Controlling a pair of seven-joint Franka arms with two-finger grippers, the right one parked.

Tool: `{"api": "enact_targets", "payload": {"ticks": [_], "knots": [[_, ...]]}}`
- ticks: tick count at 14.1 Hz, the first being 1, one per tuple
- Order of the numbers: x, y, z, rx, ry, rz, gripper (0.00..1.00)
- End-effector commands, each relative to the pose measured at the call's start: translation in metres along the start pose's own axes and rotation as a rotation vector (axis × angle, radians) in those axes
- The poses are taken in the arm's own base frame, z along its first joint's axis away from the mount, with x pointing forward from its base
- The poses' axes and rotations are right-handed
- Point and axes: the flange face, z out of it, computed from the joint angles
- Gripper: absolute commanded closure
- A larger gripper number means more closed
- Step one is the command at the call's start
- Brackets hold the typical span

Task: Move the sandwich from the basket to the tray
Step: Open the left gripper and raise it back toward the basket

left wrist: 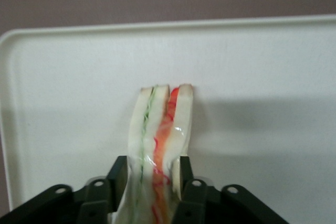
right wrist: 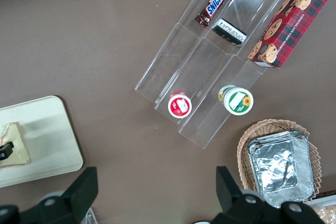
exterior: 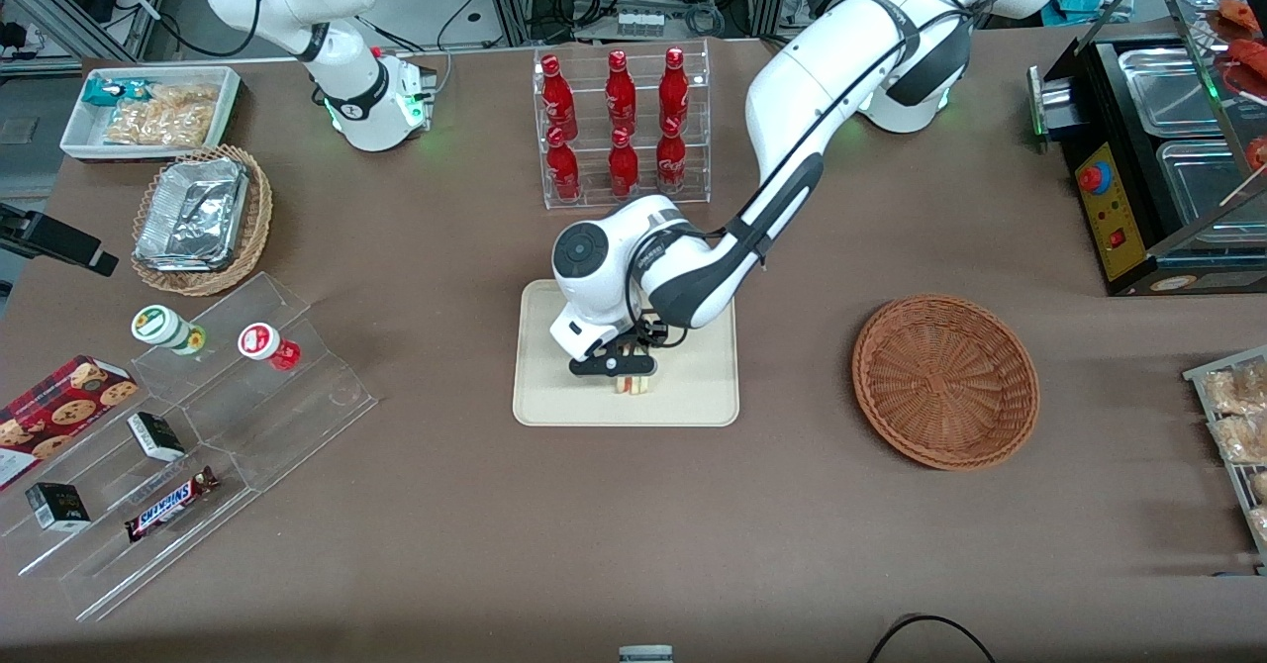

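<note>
Claw [left wrist: 152, 187] gripping sandwich [left wrist: 160, 129] on tray [left wrist: 79, 77]; basket [exterior: 945, 381] well apart

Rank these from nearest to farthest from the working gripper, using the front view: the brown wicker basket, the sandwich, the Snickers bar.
The gripper is over the tray.
1. Sandwich: between the fingers, on the tray.
2. Brown wicker basket: empty, toward the working arm's end.
3. Snickers bar: toward the parked arm's end, nearer the camera.

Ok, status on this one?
Tool shut on sandwich, over the tray. Basket empty. Nothing in the way.
</note>
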Motion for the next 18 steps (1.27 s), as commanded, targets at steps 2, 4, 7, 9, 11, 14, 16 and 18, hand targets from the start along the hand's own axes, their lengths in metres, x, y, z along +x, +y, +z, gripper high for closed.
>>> {"api": "enact_targets", "payload": {"ticks": [2, 4, 7, 9, 11, 14, 16, 18], "knots": [[0.029, -0.032, -0.056, 0.015, 0.047, -0.078, 0.0], [0.041, -0.051, -0.108, -0.048, 0.047, -0.128, 0.0], [0.083, -0.151, -0.173, -0.04, -0.032, -0.171, 0.0], [0.09, -0.212, -0.203, 0.006, -0.109, -0.117, 0.0], [0.1, -0.286, -0.23, 0.027, -0.165, -0.087, 0.0], [0.098, -0.38, -0.258, 0.048, -0.209, -0.068, 0.0], [0.087, -0.434, -0.271, 0.01, -0.235, -0.06, 0.0], [0.055, -0.46, -0.282, 0.025, -0.248, -0.037, 0.0]]}}
